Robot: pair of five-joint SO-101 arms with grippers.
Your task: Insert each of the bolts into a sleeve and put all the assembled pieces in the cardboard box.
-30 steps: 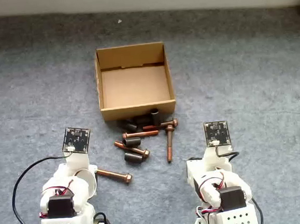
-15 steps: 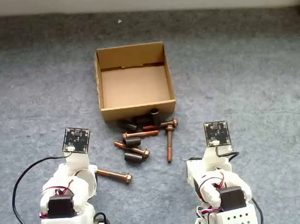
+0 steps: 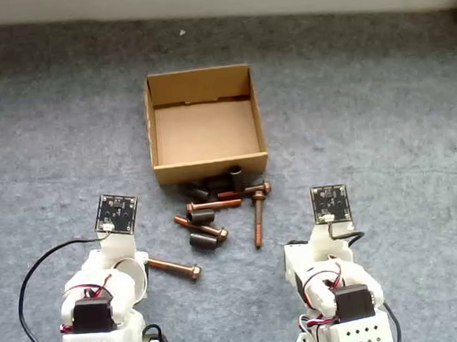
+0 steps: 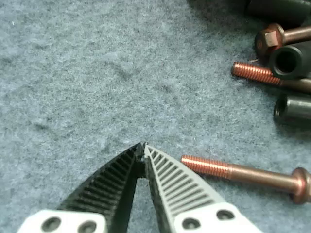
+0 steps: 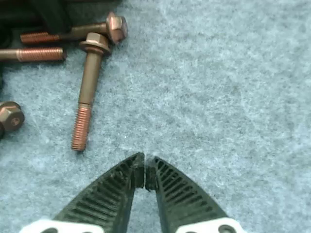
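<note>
Left end effector (image 4: 142, 149) is closed on nothing, low over my grey carpet (image 3: 382, 111), with one bolt (image 4: 243, 172) just beside it. My right end effector (image 5: 145, 159) is closed too, near a second bolt (image 5: 87, 92). Farther off, loose sleeves (image 3: 201, 218) and more bolts (image 3: 215, 205) sit bunched against the cardboard box (image 3: 209, 169).

Sleeve (image 4: 294, 108) cut by the edge, bolt (image 5: 39, 54) likewise (head unseen), clustered sleeves (image 3: 199, 192) uncountable

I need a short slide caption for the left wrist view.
Shut black ribbed left gripper over grey carpet, a copper-coloured metal bolt lying beside it.
</note>
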